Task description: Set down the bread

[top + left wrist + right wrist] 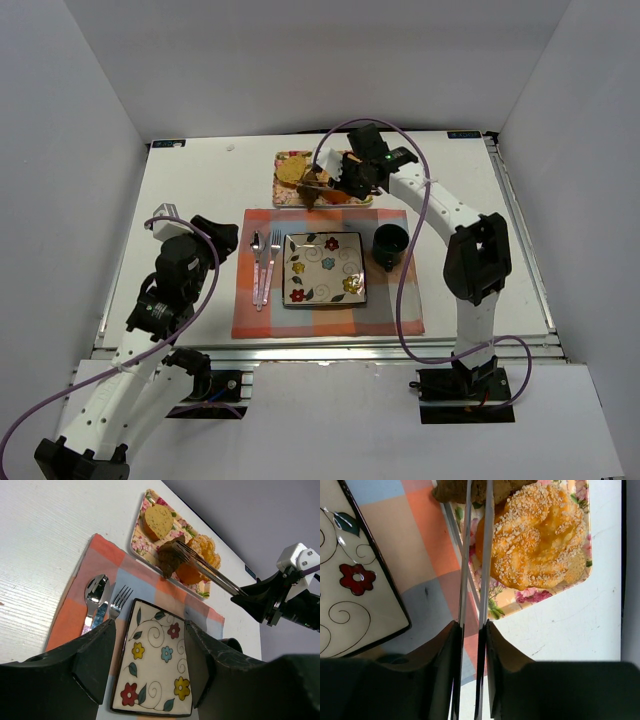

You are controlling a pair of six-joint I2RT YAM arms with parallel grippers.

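Top external view is showing the right gripper [346, 177] reaching over the far middle of the table [200, 190], its fingers [442, 652] standing narrow and squeezing a pair of tongs [326, 181]. The tong tips are pinching a piece of brown bread [312, 193] at the near edge of the tray [281, 160], just beyond the far edge of the placemat [250, 318]. Whether the bread is hanging clear of the tray or touching it, I cannot tell.

In the right wrist view, the two tong arms are running close together toward the bread at the top, with a seeded bun [537, 537] lying in the tray just to their right. In the left wrist view, a yellow roll [157, 521] is sitting at the tray's far left end.

On the placemat, a flowered plate [324, 268] is lying in the middle, bare, with a spoon [256, 262] and fork [271, 262] side by side to its left and a dark mug [391, 246] to its right.

The left gripper [218, 236] is hovering left of the placemat, its fingers spread wide and holding nothing.
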